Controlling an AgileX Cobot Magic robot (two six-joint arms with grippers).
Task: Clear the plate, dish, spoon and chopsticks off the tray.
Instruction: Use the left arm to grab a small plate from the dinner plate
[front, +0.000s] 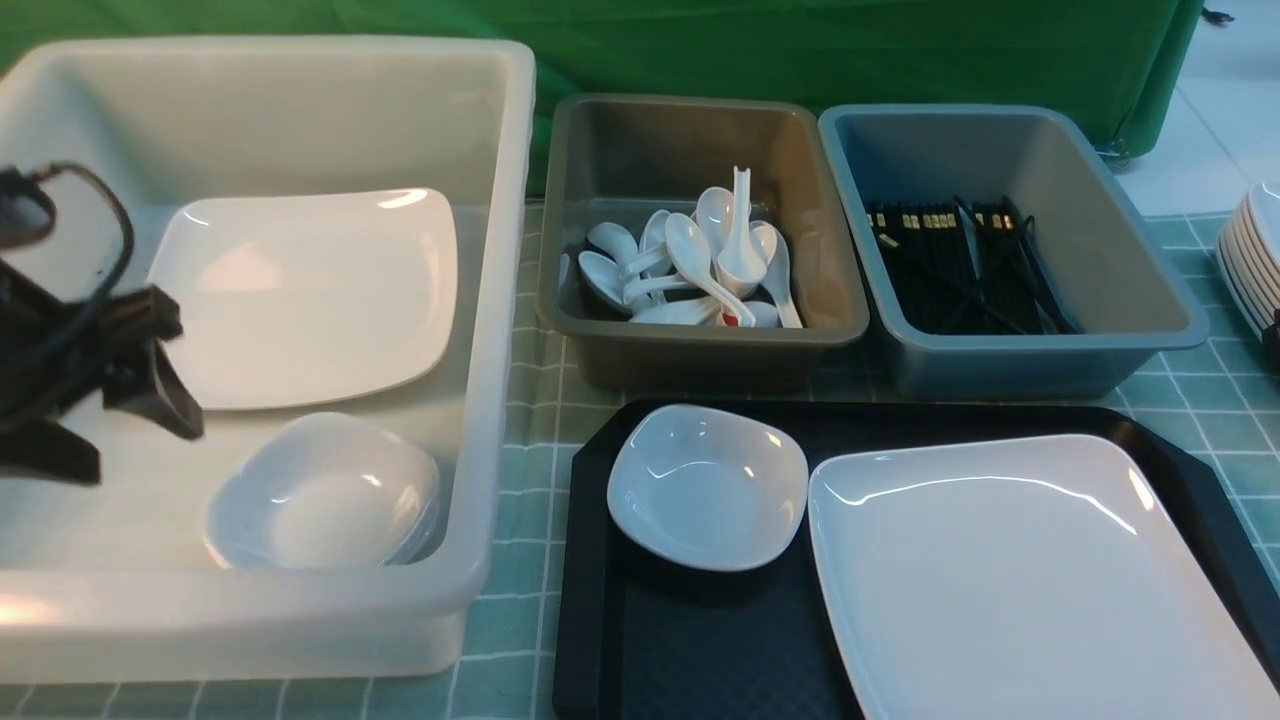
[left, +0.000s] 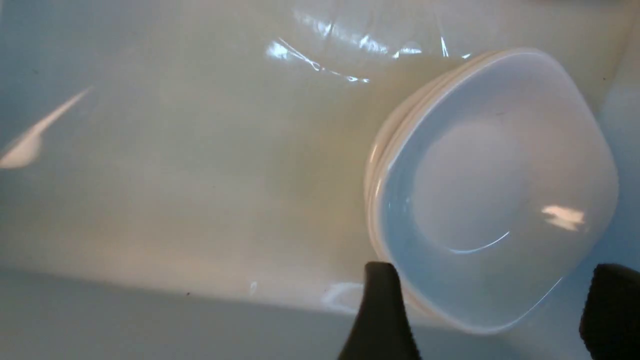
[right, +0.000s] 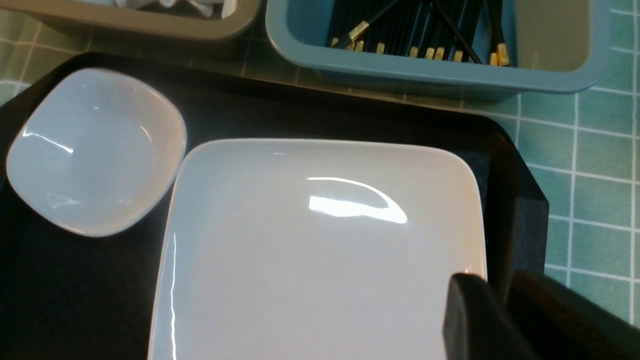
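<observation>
**Ana:** Green checked cloth (front: 520, 560) under everything, green curtain (front: 800, 50) behind. Where do we stand?

**Ben:** I judge it about half done. The plate (front: 1030, 580) lies flat on the right part of the black tray (front: 700, 650). The small dish (front: 706, 487) sits at the tray's far left corner, just beside the plate. No cutlery shows on the visible part of the tray.

**Ana:** And the claws?

**Ben:** The left claw (left: 496, 269) hangs wide open and empty over the big white tub (front: 500, 300). The right claw (right: 495, 280) is narrow, its jaws high above the plate's right side. It does not pinch the plate.

**Ana:** So the plate is the step in hand?

**Ben:** I think not. The next move is the left claw's reach for the small dish on the tray. Then comes a level lift clear of the tray's edge and across to the white tub.

**Ana:** What do the containers hold?

**Ben:** The white tub has 1 large plate (front: 305, 295) at the back and a stack of small dishes (front: 325, 495) in front. The grey tub (front: 640, 140) holds white spoons (front: 700, 265), 1 with a red label. The blue tub (front: 1000, 140) holds black chopsticks (front: 960, 270) with gold bands.
</observation>
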